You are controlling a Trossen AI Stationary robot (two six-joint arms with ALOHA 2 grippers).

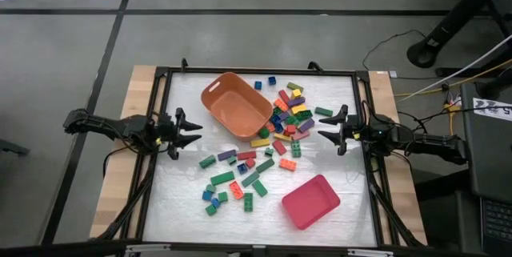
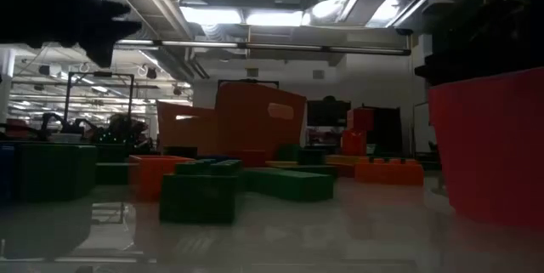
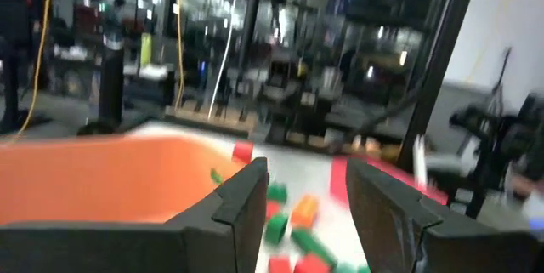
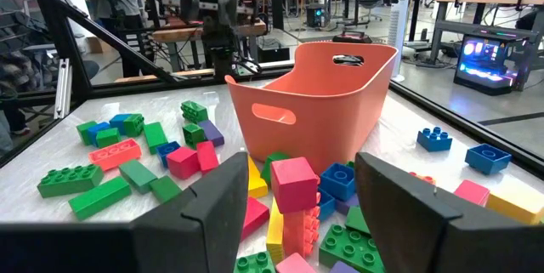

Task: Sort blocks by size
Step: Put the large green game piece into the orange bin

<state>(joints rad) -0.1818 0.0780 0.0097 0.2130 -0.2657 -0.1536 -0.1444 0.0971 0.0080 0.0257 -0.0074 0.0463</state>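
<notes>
Take the orange tub (image 1: 237,105) as your landmark: it is a smooth, matte plastic bin with rounded corners, a flared rim and an oval handle slot in its end wall, and it sits tilted diagonally on the pale, glossy tabletop (image 1: 184,201).

The blocks (image 1: 282,117) are hard plastic bricks, some with round studs on top, others smooth. The densest heap presses against the tub's side that faces the right arm, a jumble of yellow, red, green, blue, pink and purple pieces, some lying flat, some tipped on edge. A looser scatter spreads from the tub toward the near edge of the tabletop; you see long green rectangles (image 1: 222,178) there, an orange rectangle (image 1: 288,164), and small blue and green squares. Two blue squares lie together just beyond the tub's far rim.

The pink-red tray (image 1: 310,201), a shallow rectangular dish with softly rounded corners and smooth walls, rests well apart from the tub, past the scattered bricks, toward the front right corner.

Your left pincer (image 1: 194,134) hovers just off the tub's end facing the left arm, its two dark angular fingers parted and holding nothing. Your right pincer (image 1: 324,126) hangs on the opposite side of the tub, beyond the heap, its fingers spread wide and empty; from its wrist view a pink square block (image 4: 294,177) stands stacked right between the fingers' line of sight, in front of the tub wall.
</notes>
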